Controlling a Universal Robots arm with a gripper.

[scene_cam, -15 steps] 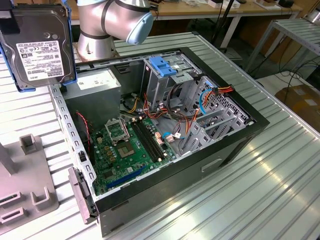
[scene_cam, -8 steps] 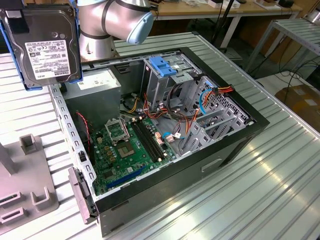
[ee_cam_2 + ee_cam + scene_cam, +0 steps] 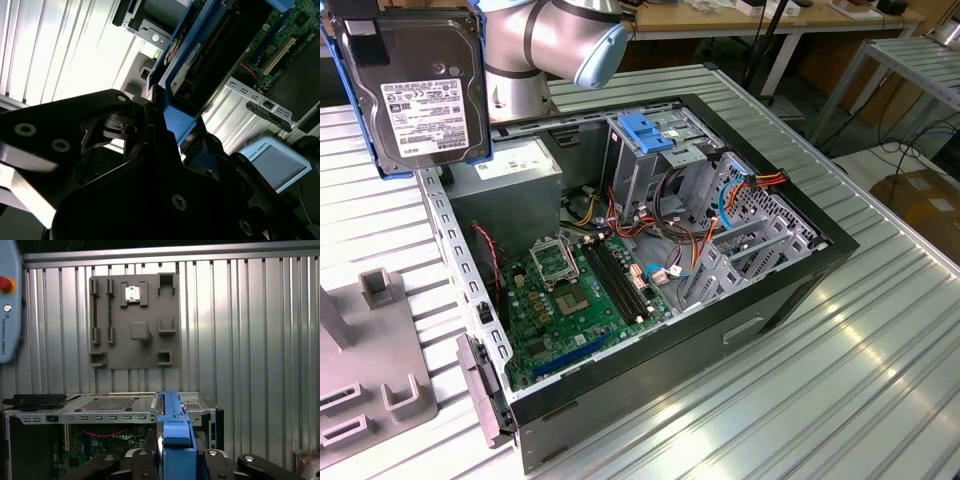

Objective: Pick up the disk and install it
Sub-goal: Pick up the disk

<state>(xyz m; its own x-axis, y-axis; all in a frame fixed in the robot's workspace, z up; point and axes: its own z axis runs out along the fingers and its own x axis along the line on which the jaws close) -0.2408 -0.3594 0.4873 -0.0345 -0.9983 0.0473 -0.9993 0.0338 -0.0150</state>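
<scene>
Gripper [image 3: 176,460] fingers press both sides of the disk [image 3: 175,425], clamping its blue rail edge-on in the first wrist view, and in the exterior view the disk [image 3: 425,85] hangs upright at that view's upper left, by a corner of the open computer case [image 3: 720,335], well apart from the drive cage [image 3: 645,165].

My exterior view looks down slantwise on the open computer case [image 3: 800,290]; both wrist views peer close along the disk [image 3: 176,440], sharing that case.
</scene>
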